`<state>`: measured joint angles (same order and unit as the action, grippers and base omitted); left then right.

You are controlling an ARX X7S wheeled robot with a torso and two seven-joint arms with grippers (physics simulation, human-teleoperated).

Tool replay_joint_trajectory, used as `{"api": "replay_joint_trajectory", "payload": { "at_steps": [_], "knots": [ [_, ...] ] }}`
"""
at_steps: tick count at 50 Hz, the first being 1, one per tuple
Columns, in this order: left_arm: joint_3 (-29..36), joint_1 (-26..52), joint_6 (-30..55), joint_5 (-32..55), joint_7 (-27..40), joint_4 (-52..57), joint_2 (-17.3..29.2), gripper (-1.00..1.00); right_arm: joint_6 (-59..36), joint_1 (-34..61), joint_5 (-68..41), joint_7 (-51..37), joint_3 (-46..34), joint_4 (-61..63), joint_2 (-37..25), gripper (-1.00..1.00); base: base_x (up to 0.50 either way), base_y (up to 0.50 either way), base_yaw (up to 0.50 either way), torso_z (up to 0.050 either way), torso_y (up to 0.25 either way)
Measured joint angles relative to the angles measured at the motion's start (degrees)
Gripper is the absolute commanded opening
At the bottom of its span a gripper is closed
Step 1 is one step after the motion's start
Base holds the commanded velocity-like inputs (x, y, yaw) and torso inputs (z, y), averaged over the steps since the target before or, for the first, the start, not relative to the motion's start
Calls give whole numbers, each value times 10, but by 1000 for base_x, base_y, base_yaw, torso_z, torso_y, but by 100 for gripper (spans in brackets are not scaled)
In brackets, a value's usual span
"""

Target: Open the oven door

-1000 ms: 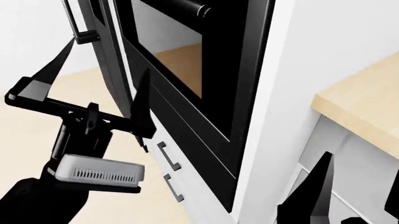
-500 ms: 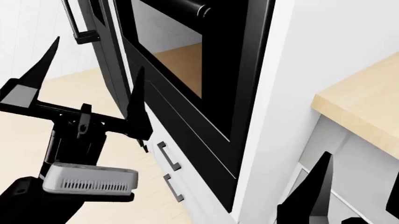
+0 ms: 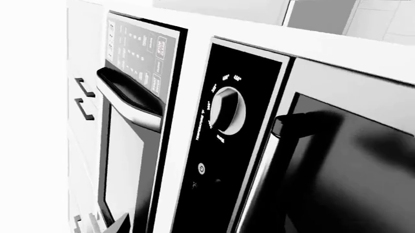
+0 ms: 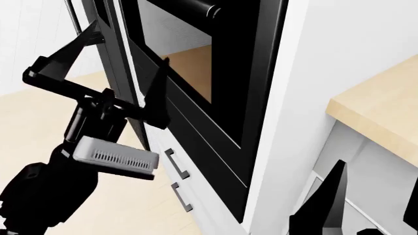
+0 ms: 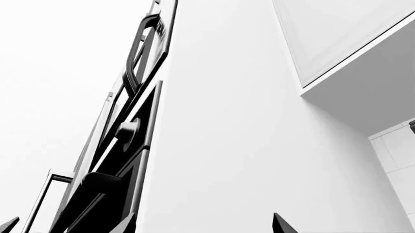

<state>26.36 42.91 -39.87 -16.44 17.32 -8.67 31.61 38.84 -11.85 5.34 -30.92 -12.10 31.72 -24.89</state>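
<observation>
Robot's left hand (image 4: 107,66) raised beside the oven door (image 4: 196,73).
Its fingers are spread wide, holding nothing; the glossy black door sits closed in the white cabinet, just right of them.

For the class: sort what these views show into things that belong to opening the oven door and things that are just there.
Belongs to the job:
oven door
its bar handle
left pincer, open, close to the door

Just there:
control knob
microwave handle
drawer handles
wooden countertop
right pincer

Wooden countertop (image 4: 382,115), drawer handles (image 4: 176,164), knob (image 3: 225,110).
</observation>
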Motion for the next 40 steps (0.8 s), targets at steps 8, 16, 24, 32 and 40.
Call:
{"api": "replay_joint_trajectory", "payload": {
  "at_steps": [8, 16, 24, 32, 40],
  "knots": [
    [21, 43, -5, 5, -29, -48, -7, 100, 1, -1, 0, -1, -1, -1, -1, 100, 0, 0, 0, 0, 0],
    [45, 86, -9, 16, -68, -96, -13, 100, 1, 1, -2, -2, -1, -1, -3, 100, 0, 0, 0, 0, 0],
    [61, 120, 1, 31, -105, -128, -16, 100, -1, 3, -4, -2, -1, -1, -4, 100, 0, 0, 0, 0, 0],
    [70, 147, 14, 42, -134, -144, -14, 100, -1, 3, -6, -3, -2, -1, -6, 100, 0, 0, 0, 0, 0],
    [76, 173, 21, 45, -151, -170, -16, 100, -1, 3, -6, -4, -3, -2, -6, 100, 0, 0, 0, 0, 0]
  ]
}}
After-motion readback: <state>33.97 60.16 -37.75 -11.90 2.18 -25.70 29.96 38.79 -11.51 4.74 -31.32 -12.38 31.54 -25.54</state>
